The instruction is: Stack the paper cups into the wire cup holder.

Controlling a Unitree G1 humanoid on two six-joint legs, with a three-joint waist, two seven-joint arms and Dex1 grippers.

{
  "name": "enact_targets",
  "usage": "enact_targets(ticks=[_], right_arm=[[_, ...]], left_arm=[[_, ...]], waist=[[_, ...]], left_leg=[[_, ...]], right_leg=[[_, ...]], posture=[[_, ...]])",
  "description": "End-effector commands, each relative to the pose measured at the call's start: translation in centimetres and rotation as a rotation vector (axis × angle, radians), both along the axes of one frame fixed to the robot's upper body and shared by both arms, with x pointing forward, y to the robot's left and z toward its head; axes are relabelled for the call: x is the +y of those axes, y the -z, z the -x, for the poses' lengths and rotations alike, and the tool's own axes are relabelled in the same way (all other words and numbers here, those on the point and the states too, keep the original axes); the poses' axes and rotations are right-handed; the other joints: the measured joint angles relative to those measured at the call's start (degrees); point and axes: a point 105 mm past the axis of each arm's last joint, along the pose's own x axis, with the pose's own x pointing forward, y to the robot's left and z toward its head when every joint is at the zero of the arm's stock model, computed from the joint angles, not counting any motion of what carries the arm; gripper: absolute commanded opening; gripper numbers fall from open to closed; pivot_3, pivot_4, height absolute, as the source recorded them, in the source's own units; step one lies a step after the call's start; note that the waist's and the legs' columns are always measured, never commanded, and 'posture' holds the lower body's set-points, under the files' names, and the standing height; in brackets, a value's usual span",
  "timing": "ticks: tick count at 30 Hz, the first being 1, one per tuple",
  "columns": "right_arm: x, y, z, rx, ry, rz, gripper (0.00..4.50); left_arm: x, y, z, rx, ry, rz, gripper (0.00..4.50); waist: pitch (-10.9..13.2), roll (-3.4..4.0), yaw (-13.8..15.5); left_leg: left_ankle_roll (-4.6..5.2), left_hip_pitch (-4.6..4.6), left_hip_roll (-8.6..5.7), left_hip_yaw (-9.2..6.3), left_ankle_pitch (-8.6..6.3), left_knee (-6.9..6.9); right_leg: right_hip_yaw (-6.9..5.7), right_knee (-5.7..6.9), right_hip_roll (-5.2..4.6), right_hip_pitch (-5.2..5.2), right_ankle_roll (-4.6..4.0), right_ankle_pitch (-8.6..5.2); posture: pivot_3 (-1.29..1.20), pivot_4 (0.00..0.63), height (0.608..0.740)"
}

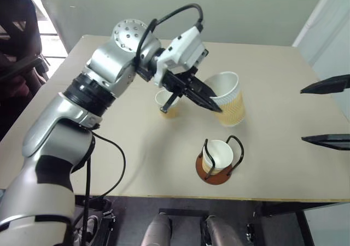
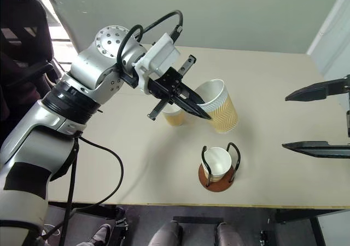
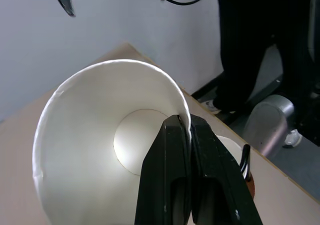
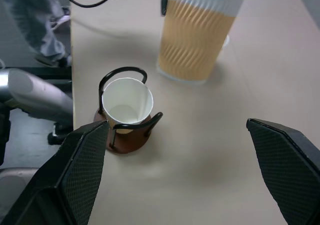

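- Tan cup hangs tilted above the table, its rim clamped by the left gripper.
- Second cup sits in the holder.
- Right gripper has its fingers wide apart, holding nothing.

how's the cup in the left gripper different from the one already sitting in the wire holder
The cup in the left gripper is pinched at its rim by the shut left gripper and tilted; the cup in the wire cup holder stands upright between the holder's black loops, untouched. The gripped cup looks larger in the head views, being a bigger cup. Both are tan outside, white inside, with a rolled white rim.
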Motion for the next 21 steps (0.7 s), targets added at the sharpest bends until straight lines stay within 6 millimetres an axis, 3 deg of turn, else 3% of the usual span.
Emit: enact_targets(ticks=[1, 7, 21], right_arm=[[0.4, -0.5, 0.8, -0.048, 0.02, -0.001, 4.5], [0.3, -0.6, 1.2, -0.061, 0.062, -0.006, 4.5], [0.7, -0.4, 1.8, -0.084, 0.114, -0.012, 4.5]], left_arm=[[-0.9, -0.5, 1.8, -0.049, 0.136, -0.034, 0.05], [-1.5, 1.2, 2.1, -0.095, 0.192, -0.137, 0.05], [-1.6, 4.6, 0.5, -0.215, 0.219, -0.294, 0.05]], waist=[[0.01, -0.01, 0.01], [0.02, -0.02, -0.04], [0.03, -0.01, -0.07]], left_leg=[[0.01, 0.04, -0.01, 0.09, 0.0, 0.02], [0.1, 0.27, -0.02, 0.72, -0.03, 0.06], [0.42, 0.41, -0.06, 1.19, -0.22, 0.14]], right_leg=[[0.02, 0.01, -0.02, 0.02, 0.01, 0.01], [0.16, 0.03, -0.03, 0.1, 0.07, 0.01], [1.13, 0.01, 0.04, 0.12, 0.38, 0.09]], posture=[[0.0, 0.15, 0.74], [0.0, 0.15, 0.74], [0.0, 0.15, 0.74]])
